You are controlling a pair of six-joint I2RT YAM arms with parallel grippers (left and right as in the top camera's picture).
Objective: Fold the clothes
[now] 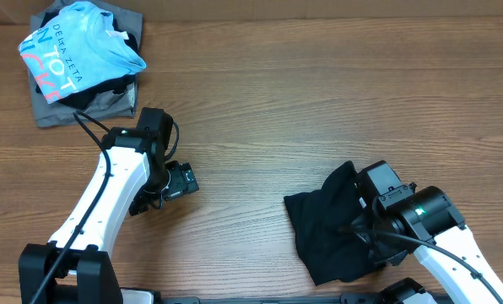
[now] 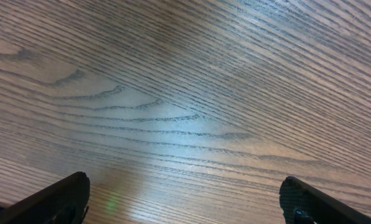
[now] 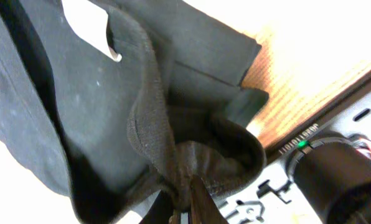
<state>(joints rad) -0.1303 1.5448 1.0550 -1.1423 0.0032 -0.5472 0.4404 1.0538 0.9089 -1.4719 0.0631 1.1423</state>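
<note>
Toward the lower right of the overhead frame, the black T-shirt [image 1: 332,224] is lifted in a crumpled heap above the tabletop [image 1: 277,101], with the right arm [image 1: 441,232] reaching in from the bottom right corner and its wrist sitting over the shirt's right edge. The right wrist view shows the right fingers [image 3: 199,202] pressed together on a gathered ridge of the fabric, and folds fan upward from that pinch.

The step looks like taking hold of the shirt to open it out before any fold is made. The pinch seems to catch several layers at once, so a slow, low move would let the loose cloth slide free instead of dragging the whole bundle. Pulling toward the bare middle of the tabletop would give room to lay it flat. A second hold at another edge or the collar would help stretch it.

The left arm [image 1: 108,194] rises from the lower left corner, bent at the elbow, wrist aimed down at bare wood. The left fingers [image 2: 55,199] are spread wide with nothing between them, well apart from the shirt. The light blue shirt [image 1: 74,51] and the grey garment [image 1: 57,110] sit piled at the upper left.
</note>
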